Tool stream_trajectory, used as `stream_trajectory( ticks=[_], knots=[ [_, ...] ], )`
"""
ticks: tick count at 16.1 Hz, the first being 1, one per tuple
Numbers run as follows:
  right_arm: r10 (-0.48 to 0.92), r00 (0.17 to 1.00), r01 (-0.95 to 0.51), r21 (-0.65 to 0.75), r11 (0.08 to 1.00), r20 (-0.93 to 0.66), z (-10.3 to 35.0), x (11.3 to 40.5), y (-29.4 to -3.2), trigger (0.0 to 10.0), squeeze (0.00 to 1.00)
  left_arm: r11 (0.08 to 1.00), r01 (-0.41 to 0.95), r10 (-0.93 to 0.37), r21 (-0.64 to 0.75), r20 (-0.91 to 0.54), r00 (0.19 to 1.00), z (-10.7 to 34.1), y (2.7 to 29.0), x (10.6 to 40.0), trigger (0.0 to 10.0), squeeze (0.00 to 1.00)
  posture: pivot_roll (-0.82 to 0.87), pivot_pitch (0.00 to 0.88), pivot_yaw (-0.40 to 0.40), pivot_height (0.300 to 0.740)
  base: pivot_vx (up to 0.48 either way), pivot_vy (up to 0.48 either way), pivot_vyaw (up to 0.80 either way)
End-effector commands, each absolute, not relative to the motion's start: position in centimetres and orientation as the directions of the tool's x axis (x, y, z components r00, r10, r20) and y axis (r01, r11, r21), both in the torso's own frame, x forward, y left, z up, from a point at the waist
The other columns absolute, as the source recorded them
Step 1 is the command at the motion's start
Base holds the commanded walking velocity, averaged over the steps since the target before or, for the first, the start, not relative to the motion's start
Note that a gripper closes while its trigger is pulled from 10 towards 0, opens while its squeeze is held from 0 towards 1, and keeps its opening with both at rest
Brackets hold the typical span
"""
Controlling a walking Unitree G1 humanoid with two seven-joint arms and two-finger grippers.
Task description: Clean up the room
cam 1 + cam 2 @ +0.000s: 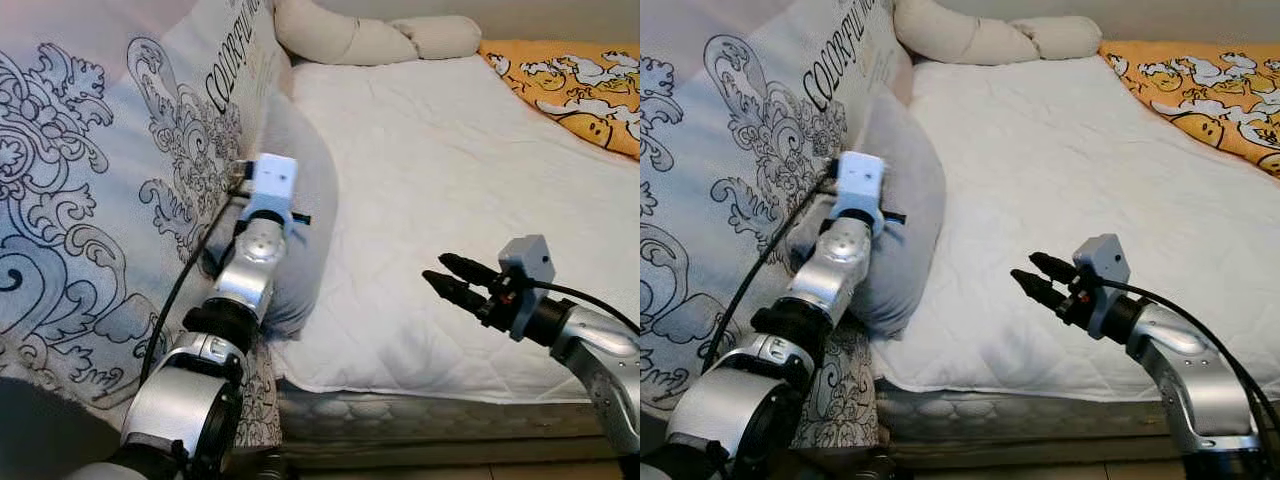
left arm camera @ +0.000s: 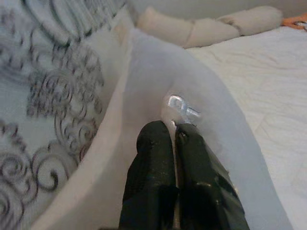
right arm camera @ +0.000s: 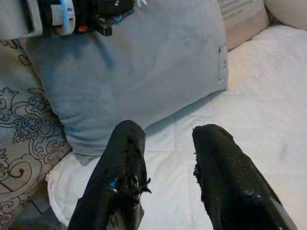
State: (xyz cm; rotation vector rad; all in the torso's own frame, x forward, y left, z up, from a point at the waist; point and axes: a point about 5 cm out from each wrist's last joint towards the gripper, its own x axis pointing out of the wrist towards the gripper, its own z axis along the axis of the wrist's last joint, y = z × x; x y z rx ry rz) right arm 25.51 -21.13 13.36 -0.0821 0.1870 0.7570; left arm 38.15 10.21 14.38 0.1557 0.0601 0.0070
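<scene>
The left gripper (image 2: pixel 175 136) is pinching the grey pillow (image 1: pixel 300 190) on its face, its 2 black fingers (image 2: pixel 151 167) pressed together on the fabric beside shiny silver lettering. The left arm (image 1: pixel 235 290) is reaching up and forward from the lower left, its white wrist camera (image 1: pixel 272 182) lying against the pillow's side. The right gripper (image 1: pixel 448 277) is hovering low over the mattress (image 1: pixel 450 190), its fingers (image 3: pixel 124 177) spread apart and closing on nothing, pointing toward the pillow. The right arm (image 1: pixel 1185 370) is coming in from the lower right, bent at the elbow, with a black cable running along it.

The mattress is lying bare and white, quilted, taking up the middle of the scene. The patterned cover (image 1: pixel 90 190), pale with dark swirling scrollwork and dark lettering near its top, is standing tall along the robot's left. The grey pillow is leaning upright between that cover and the mattress, its lower corner resting short of the mattress's near edge; it is plain and soft with a small tag on its face in the right wrist view. A yellow blanket (image 1: pixel 570 85) with white cartoon shapes is lying at the far right corner. A long cream bolster (image 1: pixel 375 38) is lying across the head of the mattress.
</scene>
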Motion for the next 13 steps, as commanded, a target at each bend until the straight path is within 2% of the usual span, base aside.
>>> stream_trajectory(
  ticks=[1, 3, 4, 5, 6, 13],
  knots=[
    [0.682, 0.707, -0.696, -0.011, 0.718, -0.186, 13.9, 25.3, -21.3, 10.0, 0.0, 0.989, -0.053, 0.066, 0.136, -0.095, 0.993, 14.1, 11.2, 38.3, 10.0, 0.0, 0.03, 0.0, 0.069, 0.74, 0.0, 0.0, 0.0],
    [0.694, 0.697, -0.706, -0.006, 0.708, -0.182, 13.9, 25.3, -21.1, 10.0, 0.0, 0.978, -0.088, 0.103, 0.189, -0.071, 0.992, 14.6, 12.5, 38.6, 10.0, 0.0, 0.03, 0.0, 0.068, 0.74, 0.0, 0.0, 0.0],
    [0.694, 0.697, -0.707, -0.006, 0.707, -0.181, 14.0, 25.3, -21.1, 10.0, 0.0, 0.978, -0.08, 0.093, 0.194, -0.059, 0.994, 14.8, 12.5, 38.6, 10.0, 0.14, 0.03, 0.0, 0.068, 0.74, 0.0, 0.0, 0.0],
    [0.694, 0.697, -0.706, -0.006, 0.708, -0.178, 14.0, 25.3, -21.2, 10.0, 0.0, 0.979, -0.011, 0.012, 0.202, -0.004, 1.0, 15.9, 12.4, 38.7, 10.0, 1.0, 0.04, 0.0, 0.068, 0.74, 0.0, 0.0, 0.0],
    [0.695, 0.698, -0.706, -0.003, 0.708, -0.175, 14.0, 25.2, -21.1, 10.0, 0.0, 0.979, 0.043, -0.048, 0.199, 0.017, 0.999, 16.4, 12.1, 38.8, 10.0, 1.0, 0.04, 0.0, 0.069, 0.74, 0.0, 0.0, 0.0],
    [0.648, 0.747, -0.651, 0.038, 0.758, -0.15, 14.0, 25.3, -21.7, 10.0, 0.0, 0.985, 0.106, -0.125, 0.137, 0.141, 0.982, 19.4, 13.8, 38.0, 10.0, 1.0, 0.03, 0.0, 0.073, 0.74, 0.0, 0.0, 0.0]
  ],
)
